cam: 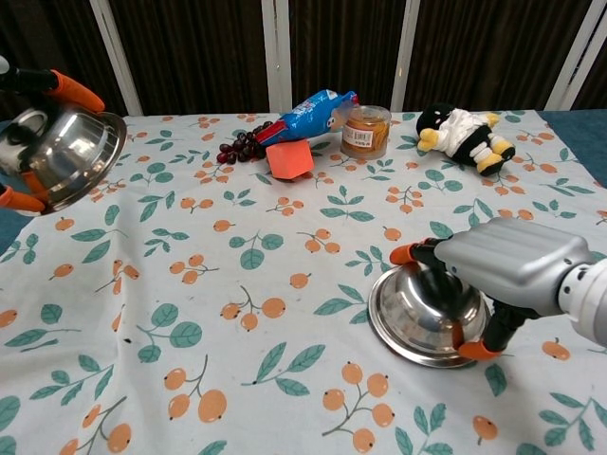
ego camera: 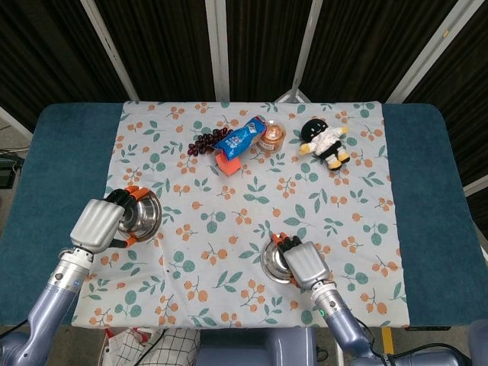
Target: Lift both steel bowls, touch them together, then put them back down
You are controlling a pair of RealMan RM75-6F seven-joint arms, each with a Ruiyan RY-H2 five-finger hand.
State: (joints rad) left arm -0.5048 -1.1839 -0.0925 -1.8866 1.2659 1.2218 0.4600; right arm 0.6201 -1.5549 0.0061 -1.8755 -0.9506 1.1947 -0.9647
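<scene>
Overhead, one steel bowl (cam: pixel 64 156) is gripped by the left robot hand (ego camera: pixel 97 222) — tilted, raised off the tabletop (cam: pixel 285 379). Another steel bowl (cam: pixel 417 318) is clasped rim-down under the right robot hand (cam: pixel 503 265) — whether it is lifted cannot be told.

Blue snack packet (cam: pixel 311 110): white lettering runs along the wrapper, too blurred to read in either view; the packet lies at about 12 o'clock on the table (cam: pixel 285 284).
Jar (cam: pixel 365 131): a pale label with a small dark printed patch, perhaps a barcode or small print, sits on its side wall; no word or number can be made out.
Plush toy (cam: pixel 465 133): no lettering shows on its white clothing.
Steel bowls: no marking or stamp can be read on the one at 9 o'clock (cam: pixel 66 156) or the one at 5 o'clock (cam: pixel 422 313).
Cloth: only a fruit-and-leaf pattern, no text.
</scene>
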